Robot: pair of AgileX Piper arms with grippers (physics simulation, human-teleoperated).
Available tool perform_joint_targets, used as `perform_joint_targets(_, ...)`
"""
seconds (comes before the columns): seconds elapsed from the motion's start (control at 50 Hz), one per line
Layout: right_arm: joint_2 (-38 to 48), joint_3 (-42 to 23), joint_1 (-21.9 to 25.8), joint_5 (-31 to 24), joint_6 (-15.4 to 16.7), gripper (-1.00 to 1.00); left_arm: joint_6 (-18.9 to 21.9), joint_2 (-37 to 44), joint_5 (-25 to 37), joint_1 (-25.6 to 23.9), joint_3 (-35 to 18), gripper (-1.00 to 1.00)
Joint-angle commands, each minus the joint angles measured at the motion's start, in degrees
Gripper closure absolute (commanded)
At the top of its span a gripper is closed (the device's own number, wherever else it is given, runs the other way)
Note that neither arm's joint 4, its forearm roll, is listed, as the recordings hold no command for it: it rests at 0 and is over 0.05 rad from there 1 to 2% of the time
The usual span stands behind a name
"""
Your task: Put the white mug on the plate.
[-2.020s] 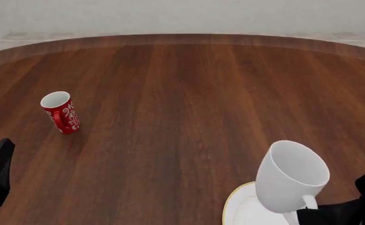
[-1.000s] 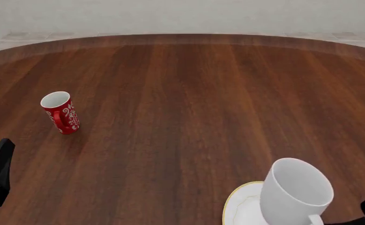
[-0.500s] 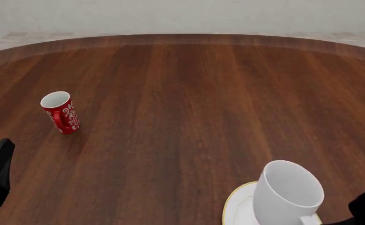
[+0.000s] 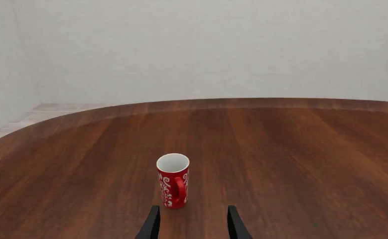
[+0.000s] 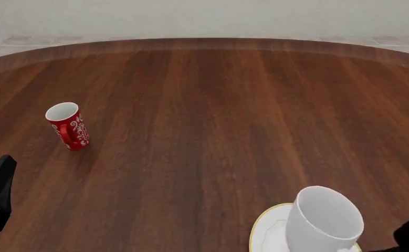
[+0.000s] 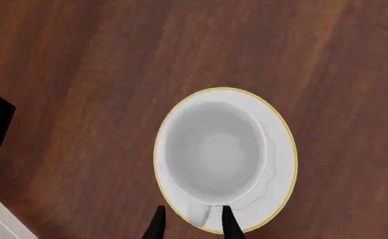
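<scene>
The white mug [image 5: 323, 220] stands upright on the gold-rimmed plate [image 5: 264, 231] at the near right of the table. Seen from above in the right wrist view, the white mug [image 6: 210, 149] sits roughly in the middle of the plate [image 6: 281, 164]. My right gripper [image 6: 192, 224] hangs over it with a finger on each side of the slim handle, and a gap shows beside the handle, so it looks open. My left gripper [image 4: 192, 226] is open and holds nothing, low at the near left.
A red mug with white swirls [image 5: 69, 127] stands upright at the left, straight ahead of the left gripper's fingers [image 4: 152, 226]. The dark wooden table [image 5: 211, 115] curves away at the back, with a pale wall behind it.
The white mug came down from a tilted hold in the air and now stands upright on the plate. The right arm sank toward the lower right corner. The left arm stayed still.
</scene>
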State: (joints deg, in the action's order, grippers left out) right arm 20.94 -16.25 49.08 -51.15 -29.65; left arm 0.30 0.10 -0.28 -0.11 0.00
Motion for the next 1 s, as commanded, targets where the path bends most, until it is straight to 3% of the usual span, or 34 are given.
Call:
perform_joint_targets(0.02,-1.18,-0.32,-0.48,-1.71,-0.26,-1.0,-0.03,0.03,0.07,0.14,-0.01,-1.0)
perform_joint_targets(0.64,-1.72,-1.63,-0.73,-3.82,0.11,-1.0,-0.01,0.03,0.08,0.12,-0.01,-1.0)
perform_joint_targets(0.66,-2.42,-4.16,-0.76,-6.24,0.27,-1.0,-0.03,0.03,0.08,0.14,-0.01,-1.0)
perform_joint_targets(1.0,-5.29,-17.14,-2.12,-16.79,2.06,-1.0,-0.02,0.03,0.07,0.13,-0.01,-1.0)
